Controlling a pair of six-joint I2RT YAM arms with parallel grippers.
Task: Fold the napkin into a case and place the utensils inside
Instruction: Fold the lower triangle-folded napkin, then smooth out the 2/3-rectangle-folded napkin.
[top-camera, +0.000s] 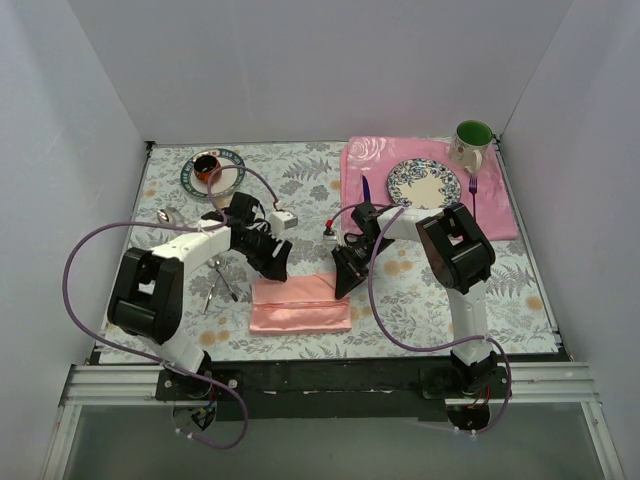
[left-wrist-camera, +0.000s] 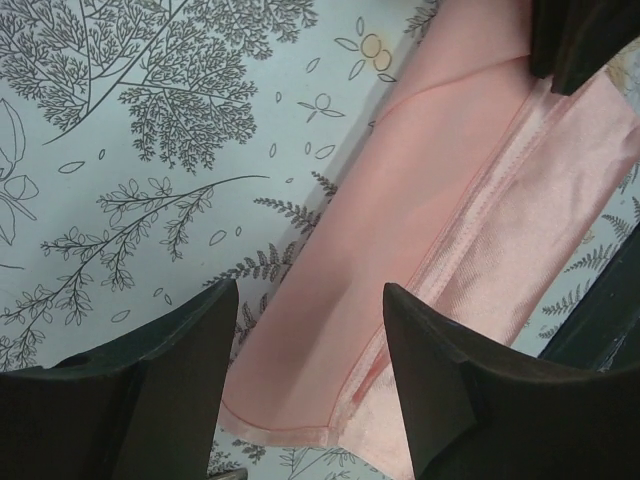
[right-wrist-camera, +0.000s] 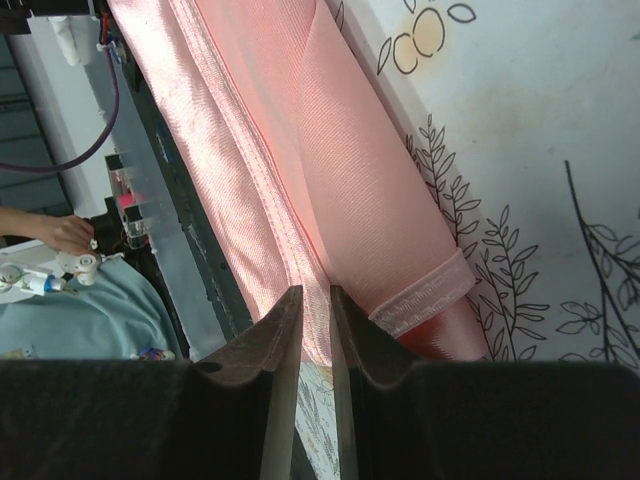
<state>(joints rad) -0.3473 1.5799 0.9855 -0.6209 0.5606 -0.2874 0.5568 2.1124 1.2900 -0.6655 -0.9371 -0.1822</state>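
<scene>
Leaf-print tablecloth (top-camera: 300, 175) carries the napkin (top-camera: 300, 305), folded to a strip near the arm bases; left gripper (left-wrist-camera: 310, 300) jaws spread empty over one end, right gripper (right-wrist-camera: 308, 295) jaws pinching the layered hem, so a sideways tug likely drags the fold open.

The napkin (top-camera: 300, 305) lay folded into a pink oblong on the tabletop (top-camera: 420, 300). The left pincer (top-camera: 277, 262) hung over its far left corner, the right pincer (top-camera: 345, 280) at its far right edge. Silver utensils (top-camera: 221, 282) lay just left of it.
</scene>
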